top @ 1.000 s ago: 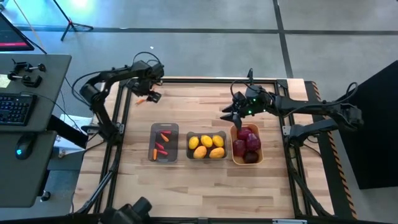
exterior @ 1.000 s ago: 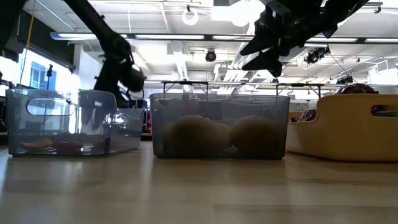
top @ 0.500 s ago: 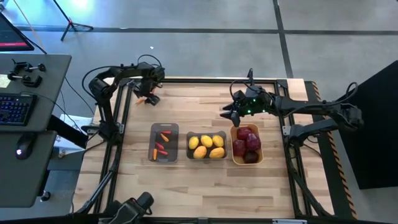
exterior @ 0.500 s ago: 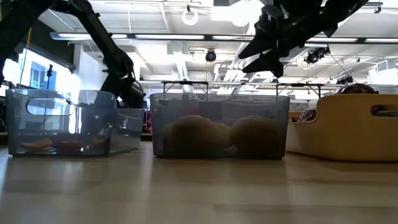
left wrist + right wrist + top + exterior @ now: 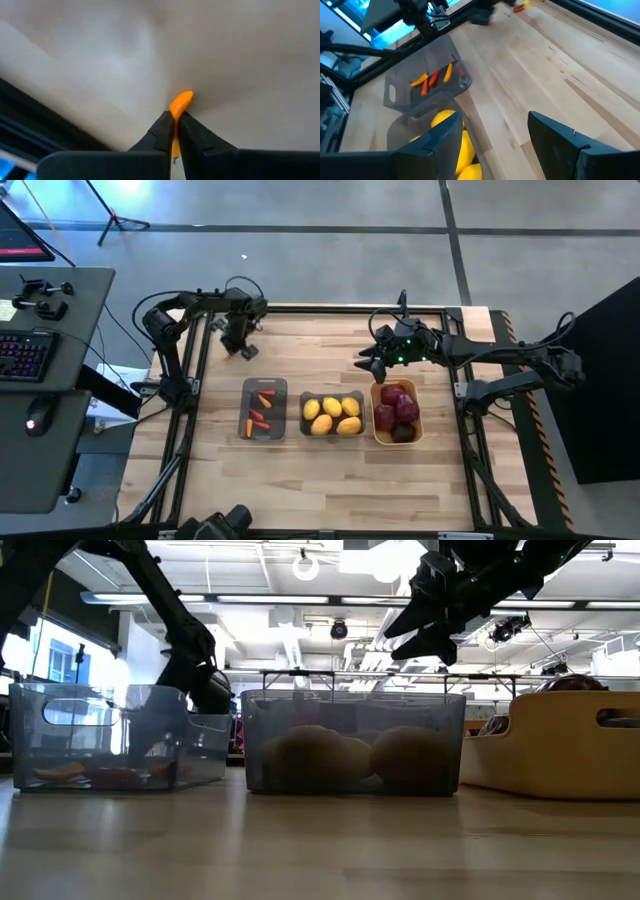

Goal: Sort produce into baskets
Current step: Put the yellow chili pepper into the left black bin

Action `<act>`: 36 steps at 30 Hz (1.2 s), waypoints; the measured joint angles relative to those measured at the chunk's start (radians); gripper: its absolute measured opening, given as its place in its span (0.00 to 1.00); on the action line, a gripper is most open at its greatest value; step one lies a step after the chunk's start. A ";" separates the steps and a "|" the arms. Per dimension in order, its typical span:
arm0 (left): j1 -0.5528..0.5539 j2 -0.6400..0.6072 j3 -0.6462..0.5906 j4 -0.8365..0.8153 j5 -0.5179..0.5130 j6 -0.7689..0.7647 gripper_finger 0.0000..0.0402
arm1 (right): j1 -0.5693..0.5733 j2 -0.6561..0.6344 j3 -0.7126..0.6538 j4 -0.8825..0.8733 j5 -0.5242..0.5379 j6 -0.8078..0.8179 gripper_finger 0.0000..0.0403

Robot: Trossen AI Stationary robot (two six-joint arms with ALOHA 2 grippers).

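My left gripper (image 5: 238,347) stands at the table's far left, pointing down, shut on a small orange pepper piece (image 5: 181,100). Three baskets sit in a row mid-table. The left grey one (image 5: 264,408) holds pepper pieces, the middle grey one (image 5: 333,415) holds yellow lemons, and the orange-yellow one (image 5: 397,412) holds dark red apples. My right gripper (image 5: 368,363) hovers open above the table, just beyond the orange-yellow basket's far left corner, with nothing between its fingers (image 5: 560,140). My left gripper pinches the pepper piece between its two fingertips (image 5: 162,127), coming from above and pointing down. The pepper's curved orange end (image 5: 182,98) sticks out past the fingertips toward the wood. Whether it is lifted clear of the table I cannot tell.
A dark metal frame (image 5: 330,308) runs around the table's edges. A desk with a keyboard (image 5: 25,352) stands off to the left. Bare wood lies between the left gripper and the baskets, and along the near side of the table.
My left gripper has come down toward the table at the far left and shut on the orange pepper piece. My right gripper has kept still and open.
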 joint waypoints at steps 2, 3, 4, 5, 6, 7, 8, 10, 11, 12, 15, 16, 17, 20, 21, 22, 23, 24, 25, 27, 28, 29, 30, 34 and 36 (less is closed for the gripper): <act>-0.028 -0.044 -0.002 -0.048 0.029 0.001 0.02 | 0.000 0.000 0.000 -0.010 0.000 -0.019 0.54; -0.037 -0.085 0.002 -0.037 0.034 -0.022 0.02 | 0.000 0.000 0.000 -0.013 0.001 -0.031 0.54; -0.040 -0.130 0.003 -0.016 0.036 -0.062 0.01 | 0.000 0.000 0.000 -0.019 0.001 -0.042 0.54; -0.038 -0.179 -0.002 -0.011 0.033 -0.099 0.01 | 0.000 0.000 0.000 -0.027 0.005 -0.054 0.54; -0.038 -0.231 -0.009 -0.001 0.047 -0.141 0.01 | 0.000 0.000 0.000 -0.033 0.013 -0.061 0.54; -0.047 -0.290 -0.013 0.017 0.068 -0.178 0.01 | -0.001 0.000 0.000 -0.039 0.019 -0.062 0.54; -0.063 -0.353 -0.015 0.045 0.102 -0.213 0.01 | -0.003 0.000 0.000 -0.043 0.026 -0.062 0.54; -0.115 -0.472 -0.022 0.068 0.147 -0.288 0.00 | -0.003 0.000 0.000 -0.051 0.043 -0.063 0.54; -0.150 -0.528 -0.029 0.062 0.152 -0.328 0.00 | -0.003 0.000 0.000 -0.055 0.049 -0.063 0.54; -0.194 -0.579 -0.034 0.049 0.152 -0.369 0.00 | -0.003 0.000 0.000 -0.063 0.053 -0.063 0.54; -0.355 -0.707 -0.034 0.062 0.164 -0.521 0.00 | -0.003 0.000 0.000 -0.096 0.054 -0.069 0.54; -0.415 -0.735 -0.034 0.059 0.175 -0.581 0.00 | -0.003 0.000 0.000 -0.110 0.054 -0.080 0.54; -0.477 -0.756 -0.035 0.062 0.183 -0.641 0.00 | -0.003 0.000 0.000 -0.123 0.055 -0.095 0.54; -0.657 -0.784 -0.035 0.087 0.181 -0.812 0.00 | -0.003 0.000 0.000 -0.146 0.061 -0.144 0.54; -0.710 -0.783 -0.035 0.093 0.177 -0.868 0.00 | -0.004 0.000 0.000 -0.146 0.070 -0.155 0.54; -0.760 -0.777 -0.035 0.100 0.168 -0.920 0.01 | -0.004 0.000 0.000 -0.146 0.083 -0.167 0.54; -0.803 -0.764 -0.035 0.106 0.157 -0.967 0.01 | -0.004 0.000 0.000 -0.145 0.097 -0.172 0.54; -0.841 -0.751 -0.035 0.108 0.145 -1.010 0.02 | -0.004 0.000 0.000 -0.145 0.109 -0.174 0.54; -0.871 -0.733 -0.035 0.106 0.137 -1.048 0.03 | -0.005 0.000 0.000 -0.145 0.120 -0.174 0.54; -0.914 -0.696 -0.041 0.115 0.135 -1.106 0.05 | -0.005 0.000 0.000 -0.145 0.135 -0.172 0.54; -0.928 -0.675 -0.045 0.116 0.139 -1.121 0.07 | -0.005 0.000 0.000 -0.145 0.138 -0.172 0.54; -0.939 -0.653 -0.048 0.112 0.150 -1.124 0.09 | -0.005 0.000 0.000 -0.145 0.138 -0.172 0.54; -0.946 -0.632 -0.048 0.110 0.161 -1.126 0.11 | -0.005 0.000 0.000 -0.145 0.138 -0.169 0.54; -0.941 -0.568 -0.048 0.129 0.181 -1.118 0.23 | -0.005 0.000 0.000 -0.148 0.135 -0.148 0.54; -0.932 -0.552 -0.048 0.152 0.213 -1.096 0.30 | -0.005 -0.002 0.000 -0.152 0.113 -0.148 0.54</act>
